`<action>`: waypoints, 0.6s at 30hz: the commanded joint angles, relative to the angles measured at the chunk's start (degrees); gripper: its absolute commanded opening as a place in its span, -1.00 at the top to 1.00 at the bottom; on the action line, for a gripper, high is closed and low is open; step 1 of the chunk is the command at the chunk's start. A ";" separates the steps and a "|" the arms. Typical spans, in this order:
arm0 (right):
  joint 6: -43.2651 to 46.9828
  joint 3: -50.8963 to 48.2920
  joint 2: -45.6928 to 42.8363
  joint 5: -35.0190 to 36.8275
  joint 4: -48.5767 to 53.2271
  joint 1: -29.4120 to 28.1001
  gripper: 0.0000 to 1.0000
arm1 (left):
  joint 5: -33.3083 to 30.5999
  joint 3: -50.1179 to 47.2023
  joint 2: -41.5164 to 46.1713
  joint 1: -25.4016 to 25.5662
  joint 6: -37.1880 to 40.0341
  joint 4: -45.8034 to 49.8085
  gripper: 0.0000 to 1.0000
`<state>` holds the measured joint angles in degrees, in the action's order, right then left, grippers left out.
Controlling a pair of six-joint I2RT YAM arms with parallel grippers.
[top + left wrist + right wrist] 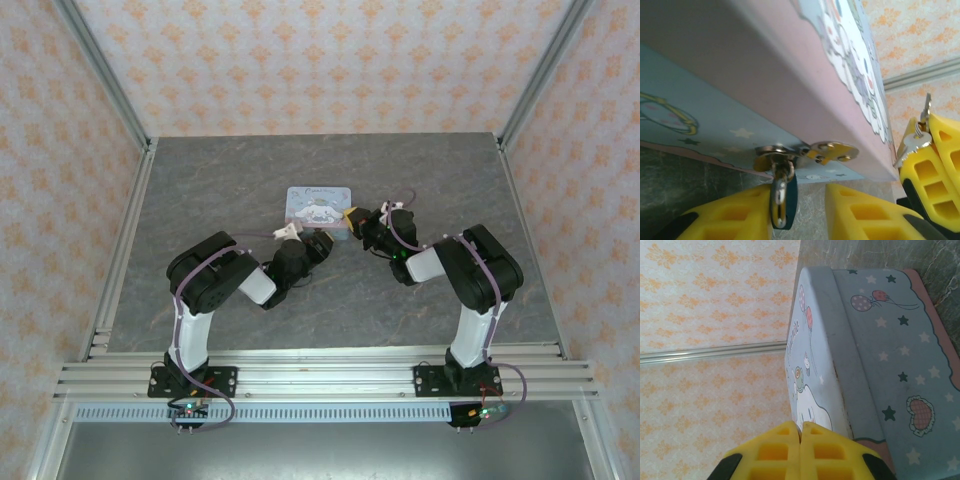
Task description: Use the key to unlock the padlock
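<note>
We saw the padlock (785, 202) hanging from the hasp (812, 150) on the front of the tin (790, 75). Its long axis pointed away from the tin, between the spread jaws of our left gripper (799, 197). Beside the tin's corner, our right gripper (800, 432) pinched the key (912, 142).

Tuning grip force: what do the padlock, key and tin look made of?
padlock: bright metal shackle with glints; dark teal body, painted metal or plastic, can't tell. key: silvery polished metal. tin: looks like printed sheet metal, satin, rounded lid edge.
</note>
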<state>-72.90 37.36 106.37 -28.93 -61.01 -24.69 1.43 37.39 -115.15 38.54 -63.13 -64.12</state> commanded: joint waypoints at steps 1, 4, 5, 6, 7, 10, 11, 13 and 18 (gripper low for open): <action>-0.09 -0.27 2.48 0.28 3.69 0.25 1.00 | -3.45 -0.07 -0.87 0.35 -0.50 -0.40 0.43; -0.06 -0.27 2.53 0.23 3.79 0.23 1.00 | -3.49 -0.10 -1.04 0.39 -0.59 -0.07 0.49; -0.13 -0.23 2.59 0.27 3.75 0.24 1.00 | -3.54 -0.12 -1.08 0.39 -0.59 0.00 0.53; -0.21 -0.21 2.54 0.27 3.63 0.21 1.00 | -3.48 -0.18 -1.13 0.39 -0.63 0.05 0.55; -0.16 -0.19 2.59 0.28 3.62 0.17 1.00 | -3.58 -0.21 -1.19 0.37 -0.67 0.13 0.56; -0.21 -0.11 2.55 0.12 3.62 0.17 1.00 | -3.48 -0.21 -1.26 0.39 -0.54 0.48 0.67; -0.15 -0.01 2.54 -0.09 3.57 0.21 1.00 | -3.45 -0.28 -1.21 0.39 -0.58 0.70 0.70; -0.21 0.24 2.36 -0.55 3.62 0.23 1.00 | -3.23 -0.21 -1.04 0.38 -0.50 0.96 0.80; 0.44 0.11 -0.15 -2.59 4.17 0.38 1.00 | -1.53 -0.12 0.33 0.33 -1.09 3.27 1.00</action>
<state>-73.28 37.52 106.56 -29.67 -61.28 -24.51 0.45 37.39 -115.66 38.54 -63.99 -63.70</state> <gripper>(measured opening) 0.045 0.085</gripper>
